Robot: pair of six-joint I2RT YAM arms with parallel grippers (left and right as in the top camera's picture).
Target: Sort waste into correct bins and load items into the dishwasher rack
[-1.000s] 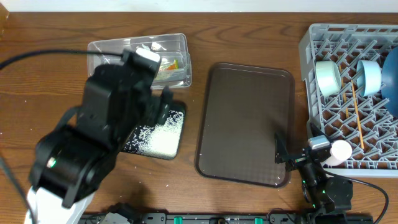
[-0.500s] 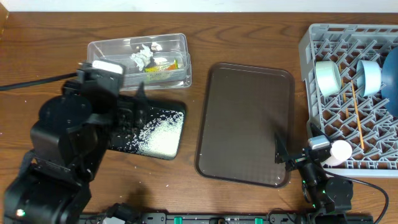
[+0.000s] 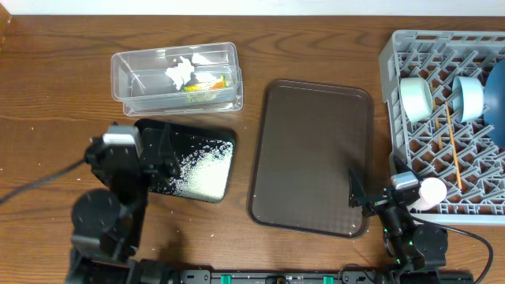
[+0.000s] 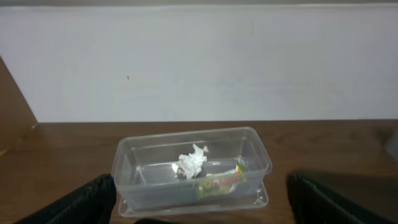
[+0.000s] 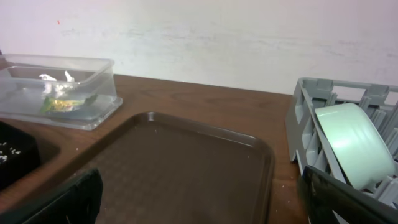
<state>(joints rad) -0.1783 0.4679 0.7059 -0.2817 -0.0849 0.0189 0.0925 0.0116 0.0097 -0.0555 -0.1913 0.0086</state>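
Brown wood-grain table (image 3: 63, 71), plain white wall (image 4: 199, 62) behind; left gripper (image 4: 200, 190) and right gripper (image 5: 199, 186) both spread wide, holding nothing.

Blue plate (image 3: 499, 106), mostly off-frame

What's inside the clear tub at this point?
The clear tub holds a crumpled white tissue near its middle and a yellow-green wrapper just right of it in the overhead view. Anything beneath the tissue or wrapper is covered and cannot be seen.
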